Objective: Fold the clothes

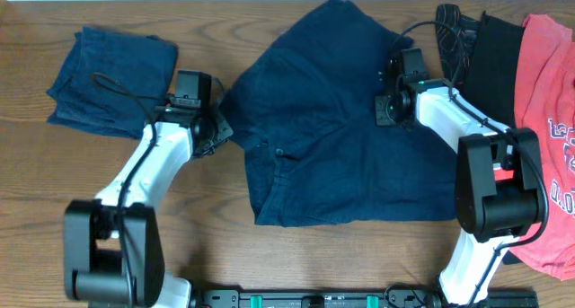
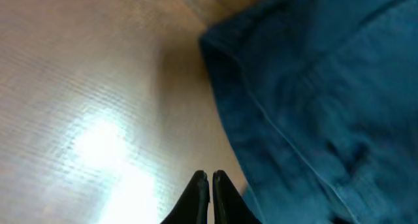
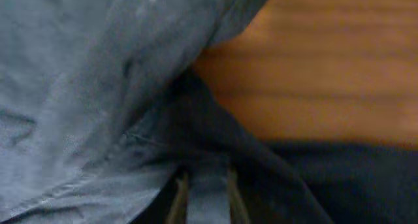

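A large navy garment (image 1: 332, 119), like shorts, lies spread across the middle of the table. My left gripper (image 1: 217, 130) is at its left edge. In the left wrist view the jaws (image 2: 210, 179) are shut and empty over bare wood, with the blue cloth (image 2: 313, 100) just to their right. My right gripper (image 1: 386, 110) is over the garment's upper right part. In the right wrist view its fingers (image 3: 204, 196) are opening at a fold of the navy cloth (image 3: 98, 74).
A folded navy garment (image 1: 108, 74) lies at the back left. A black garment (image 1: 492, 57) and a red printed shirt (image 1: 550, 119) are piled at the right edge, next to the right arm. Bare wood table (image 1: 54, 164) shows at front left.
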`<state>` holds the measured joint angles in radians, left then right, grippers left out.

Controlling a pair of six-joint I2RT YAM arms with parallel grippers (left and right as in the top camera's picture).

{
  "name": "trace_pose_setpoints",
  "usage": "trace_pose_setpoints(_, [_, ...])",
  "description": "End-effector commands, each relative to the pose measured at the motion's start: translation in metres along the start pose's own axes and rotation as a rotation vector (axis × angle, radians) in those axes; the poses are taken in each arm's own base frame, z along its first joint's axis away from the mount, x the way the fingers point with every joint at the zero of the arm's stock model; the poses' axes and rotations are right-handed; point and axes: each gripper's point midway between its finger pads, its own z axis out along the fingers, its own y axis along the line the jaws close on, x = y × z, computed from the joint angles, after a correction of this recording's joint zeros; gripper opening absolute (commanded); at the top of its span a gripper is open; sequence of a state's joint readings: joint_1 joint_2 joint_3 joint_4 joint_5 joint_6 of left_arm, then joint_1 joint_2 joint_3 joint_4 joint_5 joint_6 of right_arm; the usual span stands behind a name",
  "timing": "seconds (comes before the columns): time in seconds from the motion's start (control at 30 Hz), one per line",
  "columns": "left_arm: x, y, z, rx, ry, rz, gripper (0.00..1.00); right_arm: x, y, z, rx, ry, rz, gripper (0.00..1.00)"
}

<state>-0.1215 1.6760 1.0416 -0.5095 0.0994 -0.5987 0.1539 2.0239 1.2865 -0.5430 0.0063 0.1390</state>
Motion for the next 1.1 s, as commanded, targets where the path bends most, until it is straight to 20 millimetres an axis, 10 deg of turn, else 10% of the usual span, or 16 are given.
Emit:
trace_pose_setpoints(0.0, [0.005, 0.001, 0.021, -0.004, 0.033, -0.002, 0.08, 0.048, -0.034, 0.021, 0.129, 0.153, 0.066, 0.27])
trace_pose_setpoints(0.33, [-0.017, -0.035, 0.070, 0.156, -0.023, 0.014, 0.07, 0.026, -0.015, -0.060, 0.093, 0.027, 0.033, 0.45])
trace_pose_setpoints(0.5, [-0.062, -0.055, 0.082, 0.246, -0.212, 0.019, 0.08, 0.023, 0.000, -0.118, 0.026, -0.061, 0.018, 0.45])
trace_pose_setpoints(0.87, [-0.180, -0.082, 0.020, 0.456, -0.569, -0.023, 0.06, 0.023, 0.007, -0.199, -0.037, -0.232, 0.011, 0.55])
trace_pose_setpoints(1.0, [-0.167, -0.095, 0.002, 0.583, -0.405, 0.018, 0.10, 0.028, 0.003, -0.200, -0.021, -0.217, 0.006, 0.63])
trace_pose_setpoints(1.07, [-0.135, -0.093, -0.005, 0.608, -0.233, 0.012, 0.43, 0.035, -0.009, -0.198, 0.024, -0.187, 0.033, 0.65])
